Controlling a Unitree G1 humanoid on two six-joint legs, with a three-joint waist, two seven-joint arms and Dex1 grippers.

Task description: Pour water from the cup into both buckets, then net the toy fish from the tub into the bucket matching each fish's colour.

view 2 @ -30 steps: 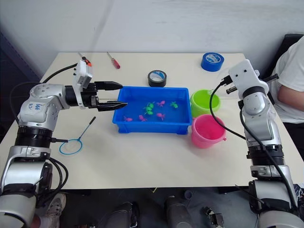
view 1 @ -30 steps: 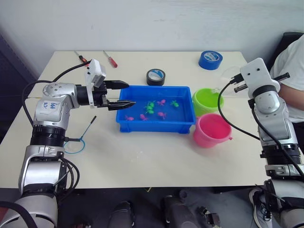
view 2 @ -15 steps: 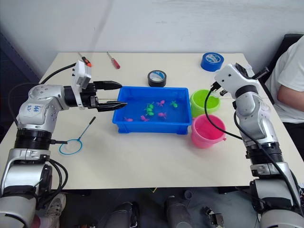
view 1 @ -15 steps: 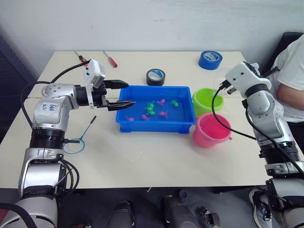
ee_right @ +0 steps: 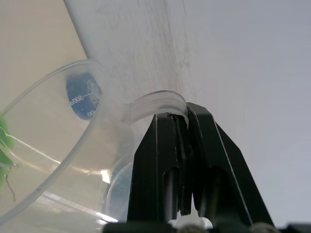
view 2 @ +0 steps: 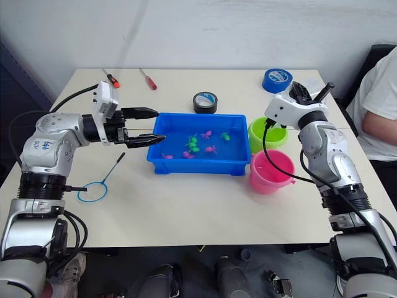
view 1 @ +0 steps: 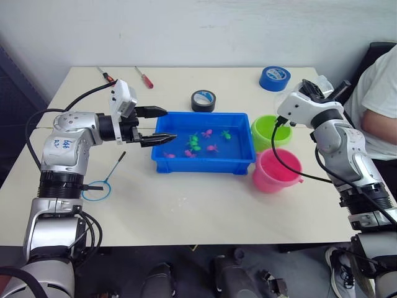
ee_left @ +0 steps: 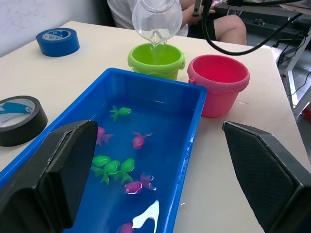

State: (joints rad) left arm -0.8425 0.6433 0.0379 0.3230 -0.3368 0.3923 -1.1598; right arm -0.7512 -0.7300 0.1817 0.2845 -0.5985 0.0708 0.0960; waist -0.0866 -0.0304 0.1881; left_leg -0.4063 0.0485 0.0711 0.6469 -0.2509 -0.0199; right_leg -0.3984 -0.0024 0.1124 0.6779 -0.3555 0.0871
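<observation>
Clear cup (ee_left: 157,20) tilted over green bucket (ee_left: 156,59), right fingers (ee_right: 182,145) clamping it; left fingers (ee_left: 48,179) spread.

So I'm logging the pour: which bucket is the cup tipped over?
The green bucket: the cup tilts right above it; the pink bucket stands beside.

Beige table (view 1: 186,211) w/ blue tub (view 1: 203,162) at centre, green bucket (view 1: 268,131) just right of it, pink bucket (view 1: 276,169) nearer on the right. Net (view 1: 103,182) lying flat near left. Far side: two screwdrivers (view 1: 125,76) far left, black tape roll (view 1: 203,100) just behind tub, blue tape roll (view 1: 275,77) far right.
</observation>
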